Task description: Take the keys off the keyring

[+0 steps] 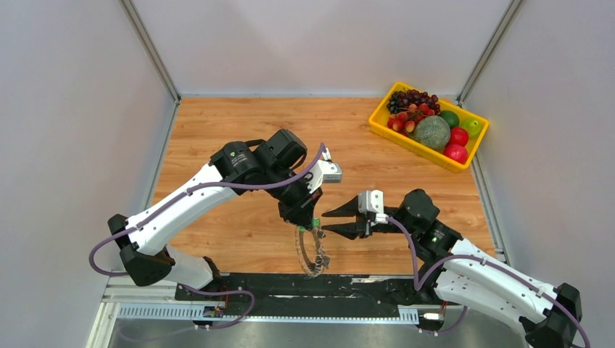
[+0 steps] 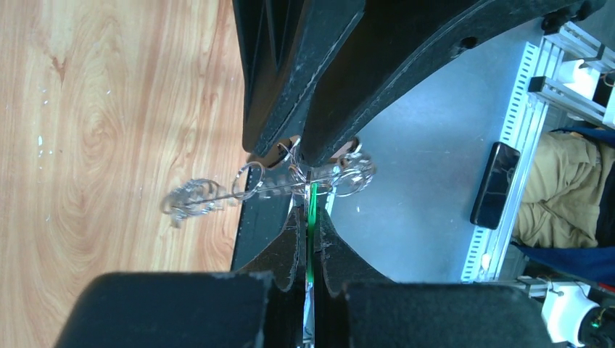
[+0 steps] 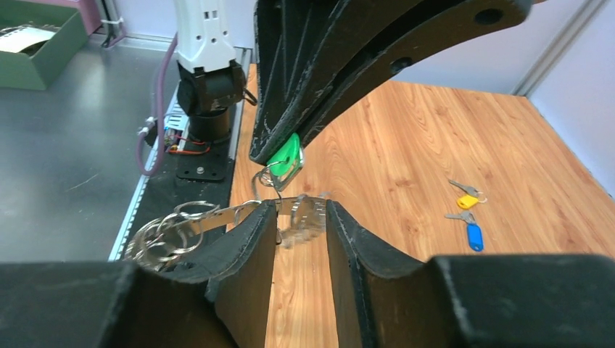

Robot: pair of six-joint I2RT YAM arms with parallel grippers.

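The keyring (image 1: pixel 313 252) hangs at the near edge of the surface (image 1: pixel 239 130). It dangles from the left tool (image 1: pixel 303 216), which is clenched on a green-headed key (image 3: pixel 284 154). The right tool (image 3: pixel 301 217) is released, its jaws either side of a cluster of small metal rings without pinching them.

To do this step well, I judge the right tool should close on one key only, near its head. It can then work that key off along the wire, with the left holding the ring steady. Catching several rings at once would likely jam.

Farther along the wood lie a yellow-headed key (image 3: pixel 468 201) and a blue-tagged key (image 3: pixel 473 235), both loose. At the far right corner sits a yellow crate (image 1: pixel 413 147) of fruit (image 1: pixel 433 132), with grey walls (image 1: pixel 65 109) around.
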